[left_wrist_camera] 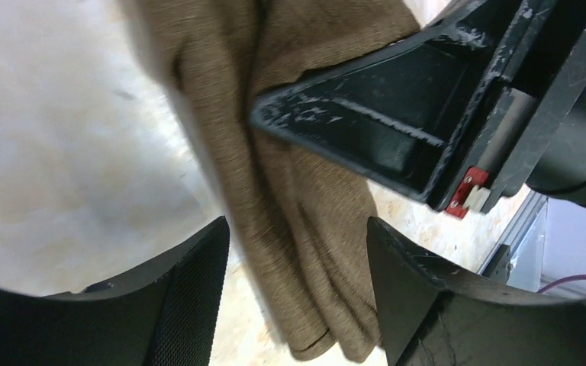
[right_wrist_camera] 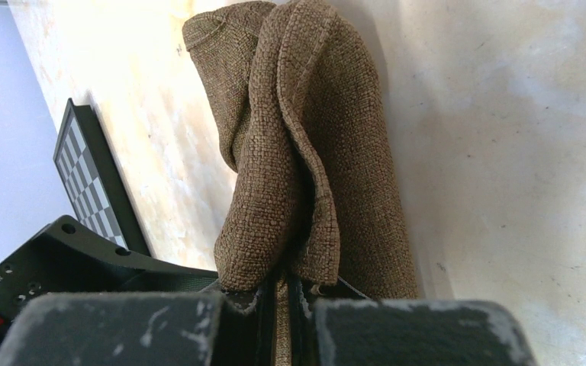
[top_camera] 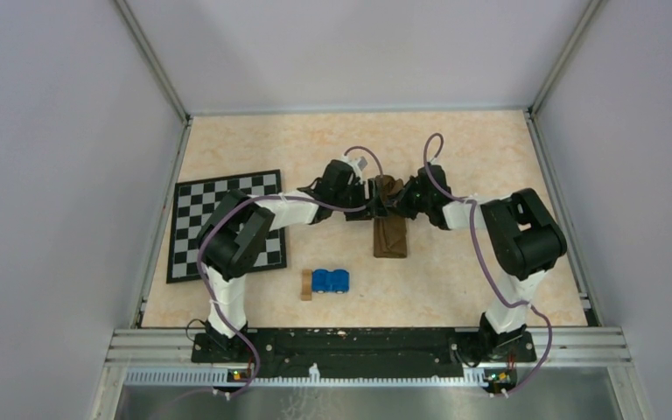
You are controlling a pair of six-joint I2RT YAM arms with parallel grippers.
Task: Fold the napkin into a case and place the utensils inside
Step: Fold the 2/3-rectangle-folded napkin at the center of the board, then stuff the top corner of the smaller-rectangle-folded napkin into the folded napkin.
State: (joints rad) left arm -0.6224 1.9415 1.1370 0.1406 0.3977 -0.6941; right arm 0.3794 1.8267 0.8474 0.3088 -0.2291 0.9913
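**Two arms meet over a folded napkin at mid-desk**

The brown napkin (top_camera: 390, 238) lies near the middle of the marbled desk (top_camera: 472, 149), folded into a long narrow strip that runs away from the arm bases. Its near part rests flat on the desk; its far end is bunched up and lifted off the surface.

The right jaws are closed on that raised end. In the right wrist view the coarse weave is pinched tight between the two fingers (right_wrist_camera: 427, 332), and the folds hang away from them in loose layers.

The left jaws stand open. In the left wrist view the two dark fingers (left_wrist_camera: 191, 305) are spread on either side of the cloth, with the strip passing between them. A sliver of desk shows between the cloth and one finger; whether the other touches the fabric cannot be told. One finger of the right jaws shows at the upper right of that view, pressed into the cloth.

From above, the left arm (top_camera: 254, 227) and right arm (top_camera: 525, 232) reach inward and meet at the far end of the napkin.

A checkered mat (top_camera: 194, 229) lies at the left of the desk — partly under the left arm. Toward the near edge, well apart from the napkin, sits a blue object (top_camera: 330, 280) with a tan block (top_camera: 306, 284) just beside it.
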